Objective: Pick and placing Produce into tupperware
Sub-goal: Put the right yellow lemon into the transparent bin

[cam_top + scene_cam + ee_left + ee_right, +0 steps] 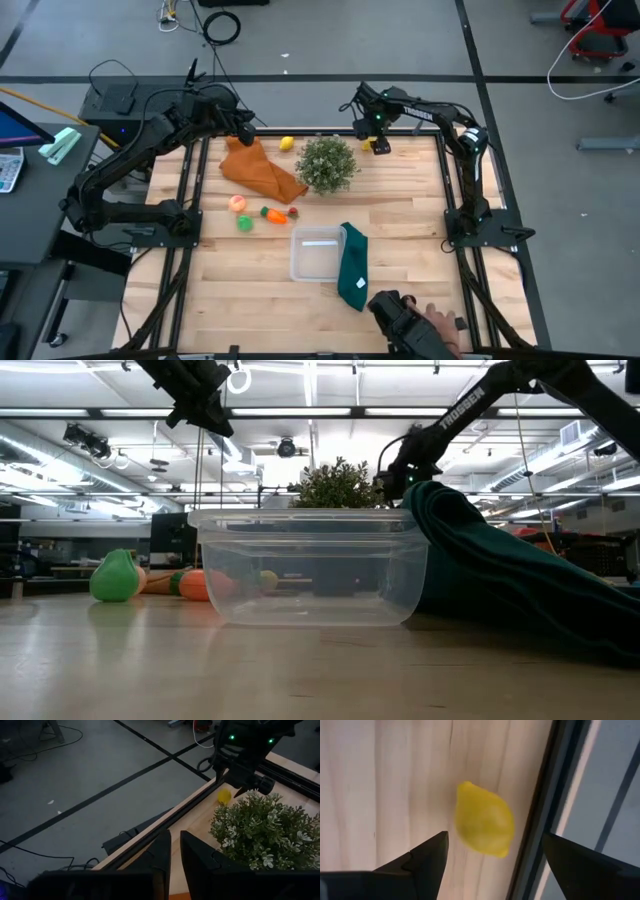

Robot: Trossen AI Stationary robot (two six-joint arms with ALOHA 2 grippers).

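My right gripper (pixel 379 138) (pixel 495 836) is open and hovers at the table's far edge over a yellow lemon (pixel 381 147) (pixel 484 826). Its fingers stand on either side of the lemon without touching it. A second lemon (pixel 287 143) lies left of the potted plant. The pink peach (pixel 238 203), the green one (pixel 245 223) (pixel 115 577), the carrot (pixel 272 213) and the red one (pixel 294 212) rest on the table's middle left. The clear tupperware (pixel 316 254) (pixel 310 565) stands near them and holds nothing. My left gripper (pixel 243 130) (pixel 175 855) waits, shut, above the orange cloth's far end.
The bushy potted plant (pixel 326 163) (pixel 265 830) stands between the two lemons. An orange cloth (pixel 262 172) lies left of it. A dark green cloth (pixel 352 265) (pixel 500 570) leans on the tupperware's right side. A person's hand (pixel 425 322) shows at the near edge.
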